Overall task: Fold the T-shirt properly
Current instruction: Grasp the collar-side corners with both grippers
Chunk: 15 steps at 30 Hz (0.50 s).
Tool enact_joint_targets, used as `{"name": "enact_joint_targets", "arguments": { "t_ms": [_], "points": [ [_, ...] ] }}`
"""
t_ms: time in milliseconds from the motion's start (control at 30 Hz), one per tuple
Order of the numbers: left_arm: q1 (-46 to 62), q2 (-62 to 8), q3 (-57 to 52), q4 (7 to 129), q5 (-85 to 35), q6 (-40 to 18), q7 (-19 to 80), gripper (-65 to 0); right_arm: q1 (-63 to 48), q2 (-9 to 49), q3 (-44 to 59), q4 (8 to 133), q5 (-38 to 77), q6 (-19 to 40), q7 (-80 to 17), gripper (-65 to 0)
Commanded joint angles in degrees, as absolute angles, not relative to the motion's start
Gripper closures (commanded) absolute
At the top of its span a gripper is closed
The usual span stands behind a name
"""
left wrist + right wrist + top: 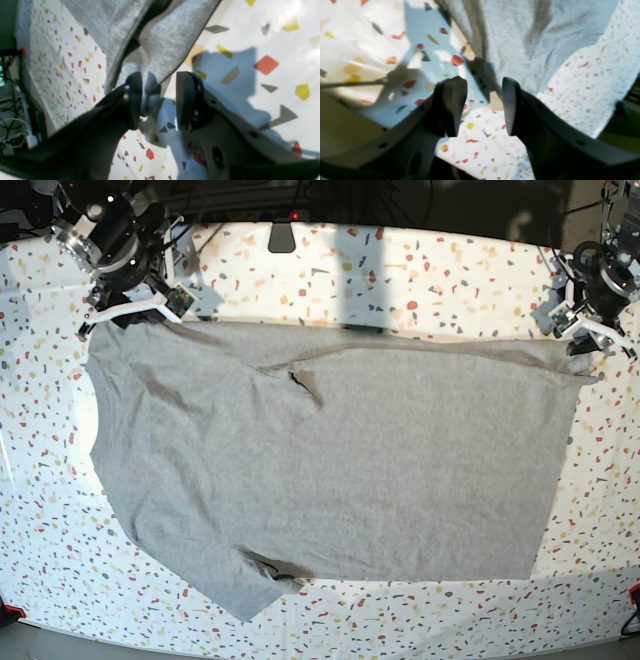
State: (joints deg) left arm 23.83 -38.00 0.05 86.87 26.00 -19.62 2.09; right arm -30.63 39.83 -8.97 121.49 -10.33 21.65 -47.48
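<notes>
Lying spread across the speckled table (330, 265), plain side up, the T-shirt (340, 470) is reaching both far corners. The left gripper (156, 100) is sitting with jaws parted, cloth against one finger (133, 100). The right gripper (483, 106) is gaping too, holding nothing.

Spread across the middle of the table (400, 270): the T-shirt (350, 460), one sleeve toward the near edge, another at the far left corner. At that far left corner, right gripper (135, 305); at the far right corner, left gripper (585, 340), cloth between its jaws.
</notes>
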Motion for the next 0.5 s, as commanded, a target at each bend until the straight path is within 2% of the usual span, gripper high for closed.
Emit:
{"name": "enact_joint_targets", "arguments": {
  "t_ms": [0, 333, 400, 467],
  "points": [
    [23.5, -38.9, -0.3, 86.5, 27.3, -18.8, 2.7, -21.7, -30.5, 40.6, -8.5, 122.5, -10.7, 21.3, -47.2, -27.1],
    [18.9, -38.9, -0.3, 78.5, 27.7, -19.1, 1.5, -21.5, -30.5, 40.6, -8.5, 124.7, -10.7, 19.9, -49.8, -27.1],
    [19.0, -38.9, -0.3, 78.5, 27.7, -20.9, 1.4, -21.4, -30.5, 40.6, -8.5, 125.7, -10.7, 19.9, -50.7, -27.1],
    [19.1, -38.9, -0.3, 78.5, 27.6, -24.4, 1.4, -14.9, -30.5, 40.6, -8.5, 126.5, -10.7, 19.9, -51.1, -27.1]
  ]
}}
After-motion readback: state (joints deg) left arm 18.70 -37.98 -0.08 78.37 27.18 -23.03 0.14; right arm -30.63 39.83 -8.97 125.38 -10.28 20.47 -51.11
